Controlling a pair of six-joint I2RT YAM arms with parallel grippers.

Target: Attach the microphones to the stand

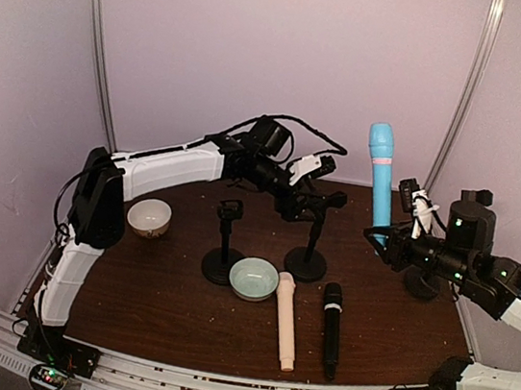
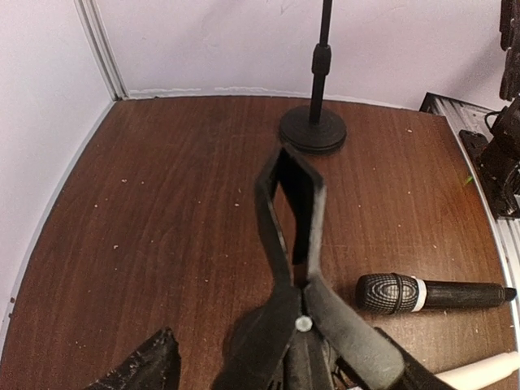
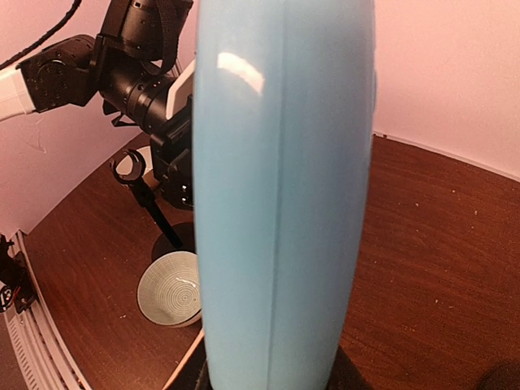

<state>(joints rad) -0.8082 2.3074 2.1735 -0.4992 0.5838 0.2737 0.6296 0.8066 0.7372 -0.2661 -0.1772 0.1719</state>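
Note:
My right gripper (image 1: 385, 240) is shut on the light blue microphone (image 1: 378, 178) and holds it upright above the table, between the middle stand (image 1: 309, 250) and the right stand (image 1: 421, 276). In the right wrist view the microphone (image 3: 280, 203) fills the frame over the gripper (image 3: 272, 382). My left gripper (image 1: 310, 202) is open around the handles of the middle stand's clip (image 2: 291, 203). Its left fingertip (image 2: 154, 361) is apart from the clip. The pale pink-beige microphone (image 1: 287, 320) and the black microphone (image 1: 330, 329) lie side by side at the front. The left stand (image 1: 224, 243) has nothing in its clip.
A light green bowl (image 1: 254, 278) sits next to the left stand's base, and a white bowl (image 1: 149, 216) sits at the left by my left arm. The right stand's base (image 2: 313, 130) and the black microphone (image 2: 431, 294) show in the left wrist view. Pale walls close the back and sides.

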